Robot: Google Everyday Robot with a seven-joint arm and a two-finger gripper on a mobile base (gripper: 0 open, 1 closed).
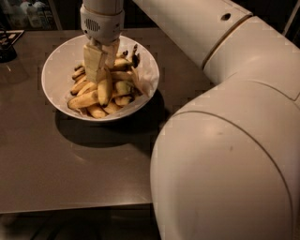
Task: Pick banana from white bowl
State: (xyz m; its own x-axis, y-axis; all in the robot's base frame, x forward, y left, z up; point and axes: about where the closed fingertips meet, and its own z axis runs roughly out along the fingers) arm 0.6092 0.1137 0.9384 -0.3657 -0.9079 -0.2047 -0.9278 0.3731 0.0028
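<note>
The white bowl (pixel 56 63) stands on the dark table, left of middle, filled with several yellow bananas. My gripper (pixel 103 63) reaches straight down into the bowl from above. Its pale fingers (pixel 94 63) are closed around the upper end of one yellow banana (pixel 104 89), which hangs nearly upright among the others. The held banana's top is hidden between the fingers, so I cannot see its stem. Shorter bananas (pixel 84 100) lie around it in the bowl.
My large white arm (pixel 229 140) fills the right half of the view and hides that side of the table (pixel 70 164). A dark object (pixel 5 50) sits at the far left edge. Bottles (pixel 30 11) stand behind the table at the top left.
</note>
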